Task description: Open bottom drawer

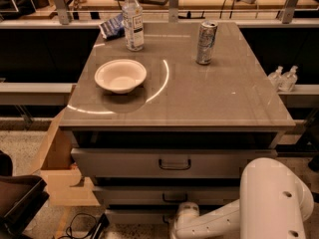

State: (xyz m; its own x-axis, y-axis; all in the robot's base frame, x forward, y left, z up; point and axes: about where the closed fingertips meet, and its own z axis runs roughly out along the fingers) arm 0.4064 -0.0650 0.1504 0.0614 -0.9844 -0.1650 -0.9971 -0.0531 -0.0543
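Below, claw [175, 226] before camera-facing, crosswise bottom drawer [134, 216].

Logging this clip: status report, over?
Gripper low, at bottom drawer front. Its handle hidden behind arm. Box left of cabinet, outside drawer path.

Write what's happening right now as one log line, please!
arm: low, at bottom drawer | claw: out of sight by arm's end | top: bowl, bottle, can
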